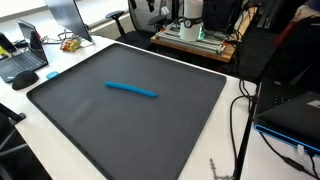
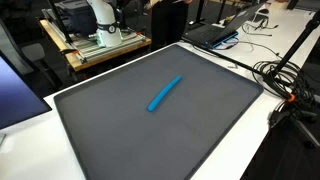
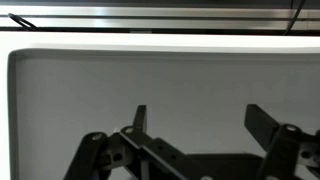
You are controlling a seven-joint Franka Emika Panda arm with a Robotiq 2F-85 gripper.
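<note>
A blue marker-like stick lies on the dark grey mat in both exterior views (image 1: 132,90) (image 2: 165,94), near the mat's middle. The mat (image 1: 100,120) (image 2: 200,130) covers most of a white table. My gripper (image 3: 200,115) shows in the wrist view, with its two black fingers spread wide and nothing between them. It hangs above bare mat (image 3: 160,80) near the mat's white-edged border. The blue stick is not in the wrist view. The robot's white base (image 2: 100,20) stands on a wooden cart beyond the table.
A laptop (image 1: 22,60) and a mouse (image 1: 24,78) sit on the white table beside the mat. A wooden cart (image 2: 95,48) stands behind the table. Cables (image 2: 285,85) and a laptop (image 2: 215,35) lie at the side. Office chairs (image 1: 130,20) stand behind.
</note>
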